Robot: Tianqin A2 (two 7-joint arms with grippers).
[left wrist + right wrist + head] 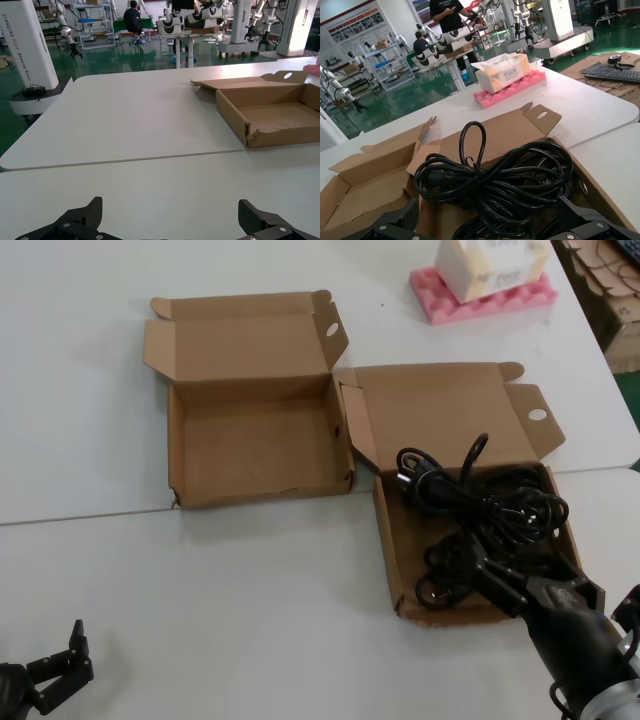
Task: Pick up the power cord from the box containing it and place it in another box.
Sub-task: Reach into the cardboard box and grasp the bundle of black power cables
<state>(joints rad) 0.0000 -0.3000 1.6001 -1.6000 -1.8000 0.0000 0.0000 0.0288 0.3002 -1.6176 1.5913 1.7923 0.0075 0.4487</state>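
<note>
The power cord (455,485) is a looped black bundle with a chunky plug (408,462), lying on top of other black cords in the right cardboard box (385,540), whose lid tab is at the right corner. In the right wrist view the cord (495,172) lies just ahead of the fingers. My right gripper (530,575) is open and empty, low over the near part of that box. The empty left box (250,445) has its lid tab at the right corner. My left gripper (68,652) is open and idle at the table's front left.
A pink foam pad (480,295) with a tissue box on it stands at the back right. A seam (200,510) between the two white tabletops runs along the front of the left box and the back of the right box. The empty box (270,112) shows far ahead in the left wrist view.
</note>
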